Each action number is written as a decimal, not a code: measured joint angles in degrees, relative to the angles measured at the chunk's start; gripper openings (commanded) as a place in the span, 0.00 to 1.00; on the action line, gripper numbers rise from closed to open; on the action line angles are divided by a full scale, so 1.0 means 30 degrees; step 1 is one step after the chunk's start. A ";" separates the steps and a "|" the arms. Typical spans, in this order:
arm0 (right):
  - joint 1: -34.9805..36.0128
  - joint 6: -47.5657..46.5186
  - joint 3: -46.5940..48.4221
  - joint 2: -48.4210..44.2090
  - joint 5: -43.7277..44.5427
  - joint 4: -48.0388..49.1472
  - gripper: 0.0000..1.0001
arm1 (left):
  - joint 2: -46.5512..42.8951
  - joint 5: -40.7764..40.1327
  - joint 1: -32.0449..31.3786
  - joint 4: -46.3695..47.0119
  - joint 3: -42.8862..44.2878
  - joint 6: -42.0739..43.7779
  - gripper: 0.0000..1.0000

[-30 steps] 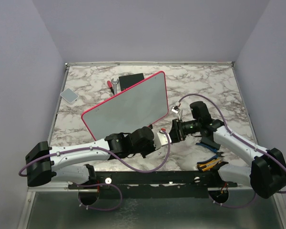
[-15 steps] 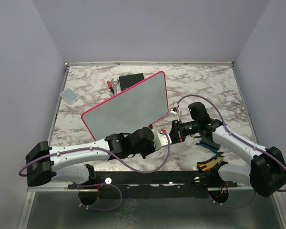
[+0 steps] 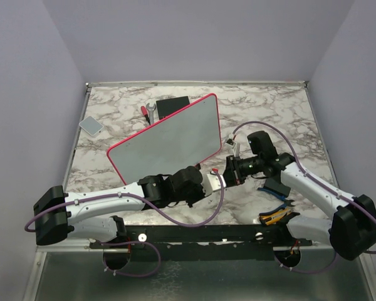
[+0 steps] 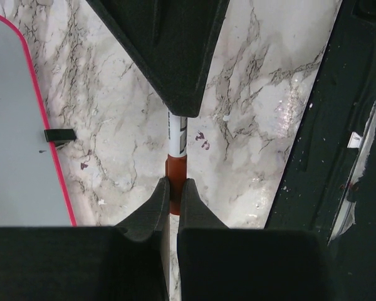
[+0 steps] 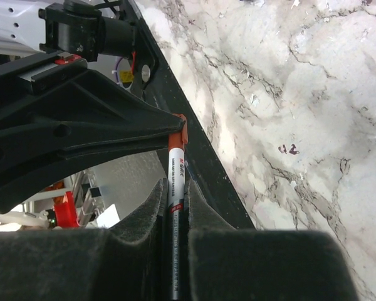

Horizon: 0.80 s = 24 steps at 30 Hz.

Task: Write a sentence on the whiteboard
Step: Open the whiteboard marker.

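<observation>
Our left claw (image 4: 174,186) is clenched on the orange-red end section (image 4: 175,170) of a slim, white-barrelled marker pen (image 4: 177,141). Its two black fingers are pinched so close that only the pen's width parts them. Our right claw (image 5: 175,191) is clamped just as tightly on the same pen, further along the printed barrel. The pen therefore bridges the two claws, which meet tip to tip. We judge this to be the uncapping, with one claw on what looks like the cap and the other on the barrel, placed to pull apart along the pen's length.

Just to the far left of the claws lies the large rectangular whiteboard (image 3: 169,141), with a glossy pale grey face and a thin pink-red frame. It sits diagonally on the white-and-grey marble-patterned table (image 3: 269,106), and one small black foot (image 4: 59,135) shows at its near edge. We see no writing on its face.

We expect the board to be stiff and light, with a slick face. On little feet over smooth marble it may skate or rock under the pen. We would press lightly and, if it needs steadying, take it by the frame at the near corner rather than the face. The pen is thin and smooth and could twist between our fingers.
</observation>
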 measured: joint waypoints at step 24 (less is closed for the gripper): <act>-0.0889 -0.2098 0.3162 -0.1209 0.1035 -0.4903 0.00 | -0.0809 -0.0634 -0.0015 0.2084 -0.0066 0.0124 0.00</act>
